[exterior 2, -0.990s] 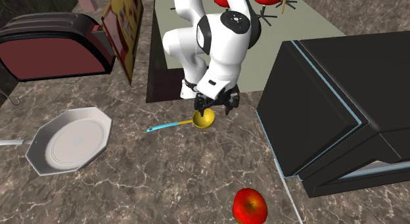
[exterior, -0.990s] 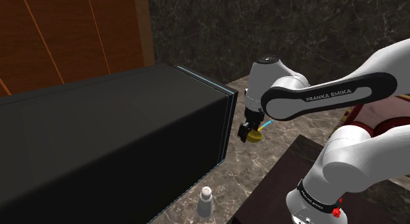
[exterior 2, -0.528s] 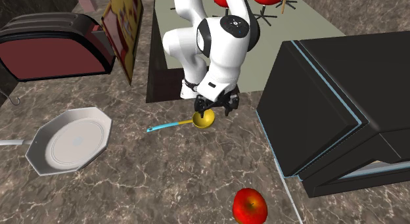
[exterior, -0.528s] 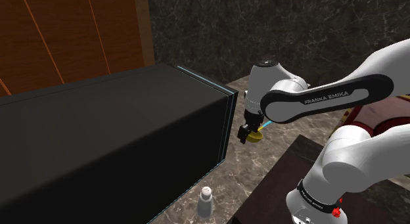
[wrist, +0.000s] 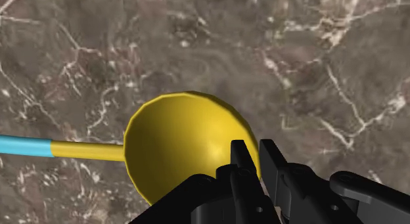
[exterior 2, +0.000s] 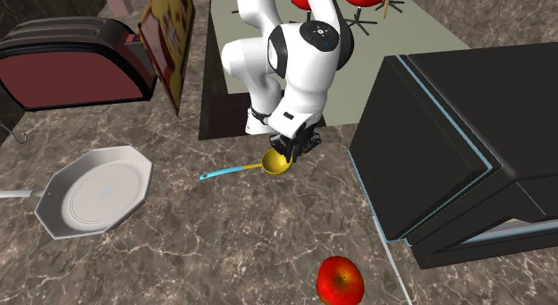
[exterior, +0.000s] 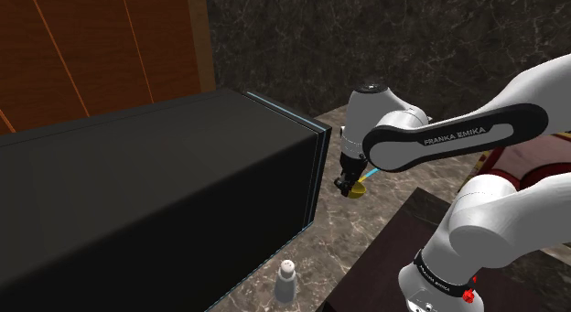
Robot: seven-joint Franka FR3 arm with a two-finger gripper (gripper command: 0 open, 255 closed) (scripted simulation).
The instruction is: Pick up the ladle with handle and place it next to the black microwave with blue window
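The ladle (exterior 2: 276, 164) lies on the marble counter, its yellow bowl (wrist: 184, 137) facing up and its yellow handle ending in a blue grip (exterior 2: 224, 173). My gripper (wrist: 255, 156) points down at the bowl's edge, fingers drawn together with the rim pinched between them. In the second exterior view the gripper (exterior 2: 288, 151) sits on the bowl's side nearest the microwave. The black microwave (exterior 2: 465, 142) with its pale blue trim stands a short gap away. In the shoulder view the gripper (exterior: 348, 188) hangs just off the microwave's (exterior: 156, 200) front corner, with the ladle (exterior: 360, 186) partly hidden behind it.
An octagonal pan (exterior 2: 98, 191) and a dark red toaster (exterior 2: 71, 62) sit at the second exterior view's left. A red apple (exterior 2: 340, 279) lies near the microwave's front. A white shaker (exterior: 286, 281) stands by the counter edge. A yellow-and-red box (exterior 2: 170, 39) leans behind the ladle.
The fingers, spread apart around the bowl a moment ago, have come together on its rim. The arm and ladle have stayed in place.
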